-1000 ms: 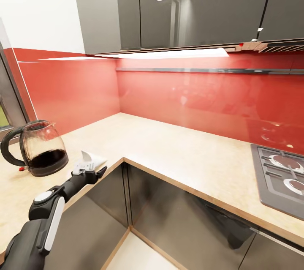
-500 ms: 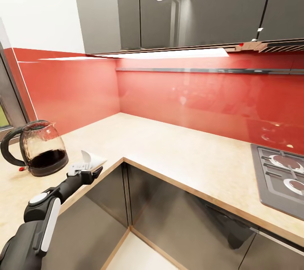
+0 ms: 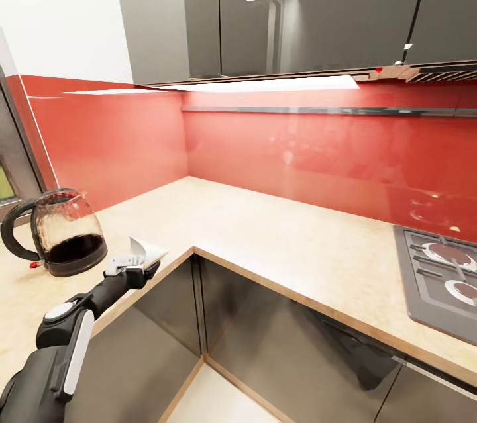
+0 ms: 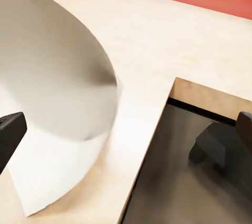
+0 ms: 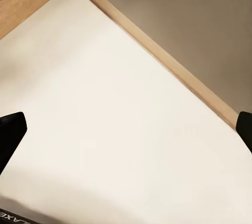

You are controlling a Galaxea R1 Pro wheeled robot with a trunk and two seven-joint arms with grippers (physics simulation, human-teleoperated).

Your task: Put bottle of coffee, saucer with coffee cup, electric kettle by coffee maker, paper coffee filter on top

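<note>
The white paper coffee filter (image 3: 146, 250) lies on the light wood kitchen countertop (image 3: 278, 237), close to its front edge at the inner corner. My left gripper (image 3: 134, 267) hovers right at the filter's near side, open. In the left wrist view the filter (image 4: 58, 92) spreads wide between the two dark fingertips (image 4: 10, 134) of the left gripper (image 4: 126, 129), neither touching it. The electric kettle (image 3: 64, 232), see-through with dark liquid and a black handle, stands on the counter left of the filter. My right gripper (image 5: 126, 129) is open over pale floor.
A grey gas hob (image 3: 442, 277) is set into the counter at the right. A red glossy backsplash (image 3: 298, 158) runs behind, with dark wall cabinets (image 3: 278, 12) above and grey cabinet fronts (image 3: 278, 337) below. A wooden plinth (image 5: 157, 50) edges the floor.
The left arm has drawn back a little toward me, and its gripper now sits slightly lower and further left by the filter. Kettle and filter have not moved.
</note>
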